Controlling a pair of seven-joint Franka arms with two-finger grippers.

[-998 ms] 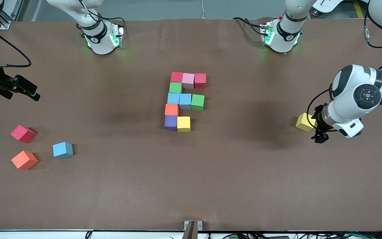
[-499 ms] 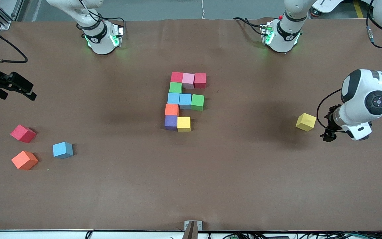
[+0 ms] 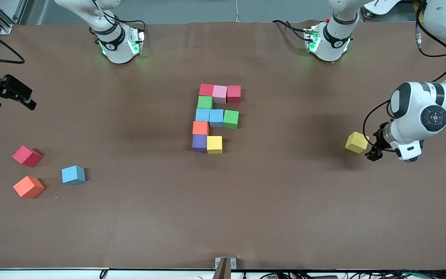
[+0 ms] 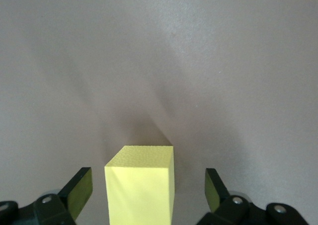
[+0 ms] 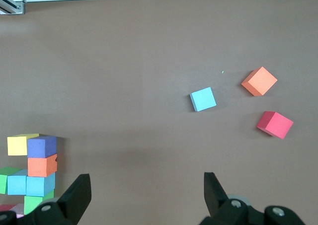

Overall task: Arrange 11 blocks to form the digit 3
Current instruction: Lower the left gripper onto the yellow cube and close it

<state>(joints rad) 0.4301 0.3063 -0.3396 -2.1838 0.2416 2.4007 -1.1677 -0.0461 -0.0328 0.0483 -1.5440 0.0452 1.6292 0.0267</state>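
Several blocks sit joined in the middle of the table, from a red block at the end nearest the bases to a purple block and a yellow block at the end nearest the front camera. A loose yellow block lies toward the left arm's end. My left gripper is low beside it and open, its fingers not yet around the block. My right gripper hangs open and empty over the right arm's end of the table.
Three loose blocks lie toward the right arm's end: a red block, an orange block and a light blue block. The arms' bases stand along the table's edge farthest from the front camera.
My left gripper swung away from the loose yellow block, then came back down toward it. My right gripper drifted farther toward the right arm's end of the table. No block moved.
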